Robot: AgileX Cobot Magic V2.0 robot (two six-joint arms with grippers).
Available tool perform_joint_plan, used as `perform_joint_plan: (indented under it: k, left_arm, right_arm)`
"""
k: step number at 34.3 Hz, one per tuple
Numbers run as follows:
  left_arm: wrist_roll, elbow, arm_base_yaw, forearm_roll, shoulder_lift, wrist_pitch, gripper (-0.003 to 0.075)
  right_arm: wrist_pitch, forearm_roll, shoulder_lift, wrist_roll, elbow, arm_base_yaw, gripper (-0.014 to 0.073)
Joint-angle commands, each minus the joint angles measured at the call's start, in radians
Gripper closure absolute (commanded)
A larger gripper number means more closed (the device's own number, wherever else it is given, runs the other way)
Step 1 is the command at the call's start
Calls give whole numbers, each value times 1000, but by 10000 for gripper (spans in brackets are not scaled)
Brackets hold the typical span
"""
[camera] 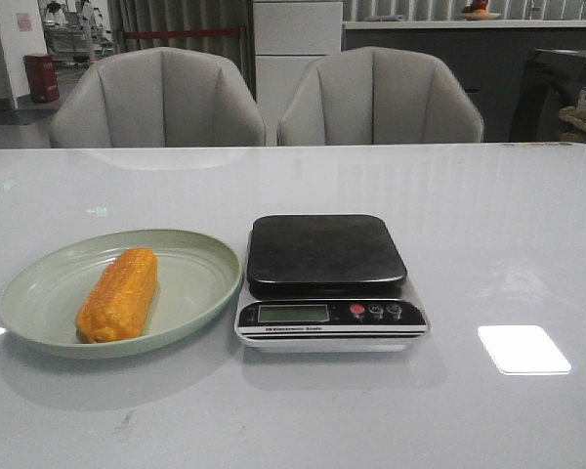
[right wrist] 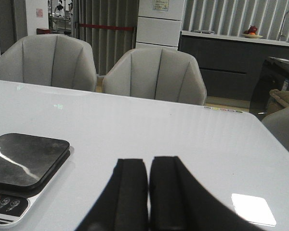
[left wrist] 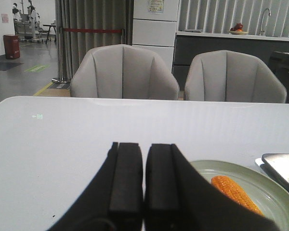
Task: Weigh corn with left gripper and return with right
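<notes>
The orange-yellow corn (camera: 118, 294) lies lengthwise on a pale green plate (camera: 201, 283) at the table's front left. Just right of the plate stands a kitchen scale (camera: 326, 254) with a dark, bare platform and a display at its front. Neither arm appears in the front view. In the left wrist view my left gripper (left wrist: 144, 145) is slightly open with nothing in it, hovering left of the plate (left wrist: 274, 197) and the corn (left wrist: 233, 192). In the right wrist view my right gripper (right wrist: 149, 160) is partly open and empty, to the right of the scale (right wrist: 24, 159).
Two grey chairs (camera: 159, 98) (camera: 379, 96) stand behind the table's far edge. A bright light patch (camera: 523, 349) reflects off the glossy white tabletop right of the scale.
</notes>
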Motion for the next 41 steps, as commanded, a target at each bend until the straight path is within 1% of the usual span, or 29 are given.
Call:
perform_joint_plan:
  k: [1, 27, 29, 32, 33, 35, 41]
  left_arm:
    - [1, 32, -5, -11, -20, -82, 606]
    - [1, 32, -5, -11, -20, -84, 606]
    - [1, 30, -5, -11, -20, -130, 606]
    - [1, 26, -5, -11, -20, -254, 606]
    - [1, 19, -5, -11, -20, -260, 606]
    - [1, -20, -5, -11, -13, -231, 606]
    - [1, -229, -5, -11, 63, 34, 606]
  right_arm:
    - [-84, -4, -20, -10, 11, -6, 400]
    - [-84, -4, -20, -10, 11, -6, 400]
    - [-84, -4, -20, -10, 11, -6, 400]
    - [-84, -4, -20, -10, 11, -6, 400]
    - [-84, -4, -20, -10, 11, -6, 400]
    - [-84, -4, -20, -10, 11, -6, 400]
    - [-84, -4, -20, -10, 11, -6, 400]
